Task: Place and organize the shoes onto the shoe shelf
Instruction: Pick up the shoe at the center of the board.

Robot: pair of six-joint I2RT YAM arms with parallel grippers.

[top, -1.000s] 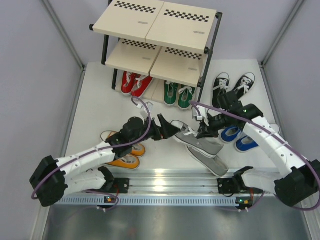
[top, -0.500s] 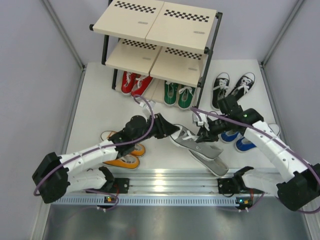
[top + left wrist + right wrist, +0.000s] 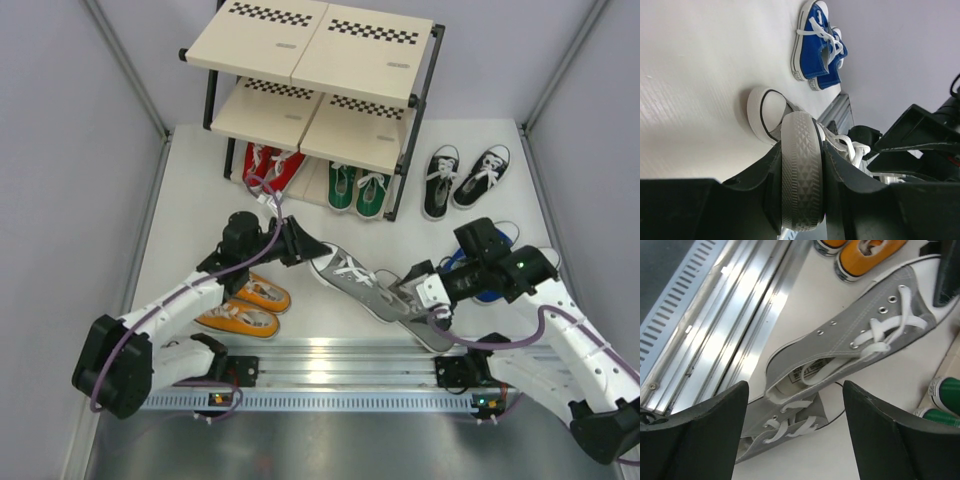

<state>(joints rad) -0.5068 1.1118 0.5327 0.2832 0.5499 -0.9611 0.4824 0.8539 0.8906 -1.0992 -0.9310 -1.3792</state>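
grey shoe (image 3: 352, 277), checkered beige shelf (image 3: 268, 45)

White table (image 3: 190, 200): shoe shelf (image 3: 310, 60) at far edge, 2 black shoes (image 3: 465, 180) right of it, 2 blue shoes (image 3: 817, 47) nearer, 2 orange shoes (image 3: 245, 305) front-left, 1 grey shoe (image 3: 785, 427) flat beside front rail (image 3: 340, 360).

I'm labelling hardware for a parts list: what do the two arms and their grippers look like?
The left arm and the right arm share white tubular links between bulky black joint housings, with a purple cable looping loosely along each. The left gripper and the right gripper have broad, matte black fingers.
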